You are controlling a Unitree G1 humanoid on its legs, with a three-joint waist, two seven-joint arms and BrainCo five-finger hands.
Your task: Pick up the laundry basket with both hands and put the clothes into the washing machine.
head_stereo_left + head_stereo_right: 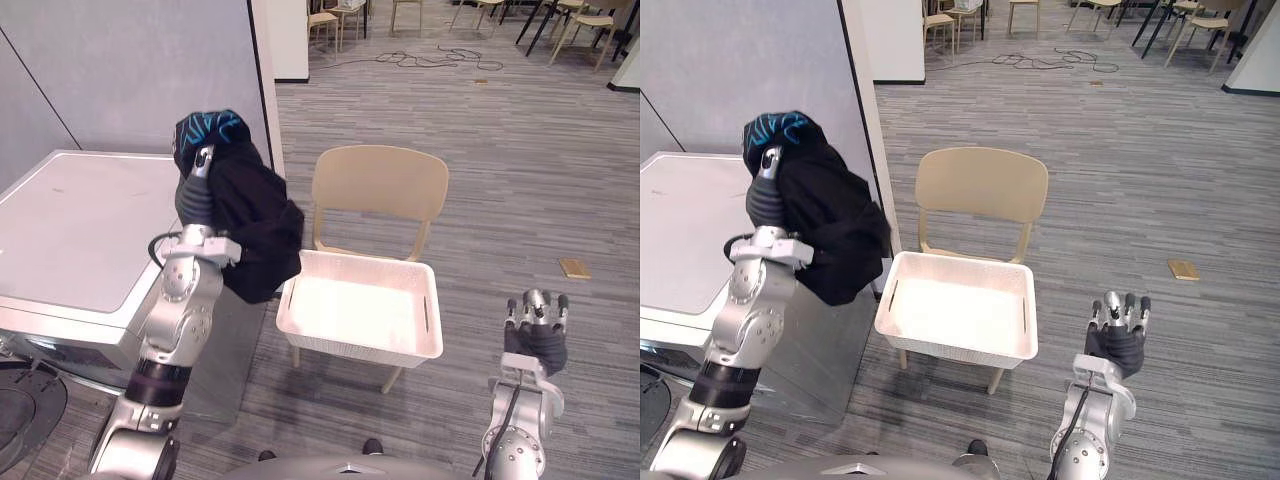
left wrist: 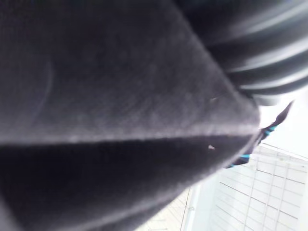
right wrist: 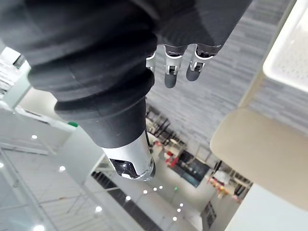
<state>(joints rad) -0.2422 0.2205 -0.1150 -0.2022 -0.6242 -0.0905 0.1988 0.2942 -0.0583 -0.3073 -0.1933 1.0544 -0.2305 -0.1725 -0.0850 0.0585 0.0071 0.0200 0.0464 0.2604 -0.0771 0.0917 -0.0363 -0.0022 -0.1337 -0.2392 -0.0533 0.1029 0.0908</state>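
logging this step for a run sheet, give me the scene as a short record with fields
left hand: raised beside the washing machine, clothes draped over it
clothes: dark bundle with a blue-patterned part on top, hanging off the left hand, outside the basket
laundry basket: white, empty, resting on the chair seat
chair: beige, behind and under the basket
right hand: low at the robot's right, open, holding nothing
washing machine: white, at the robot's left
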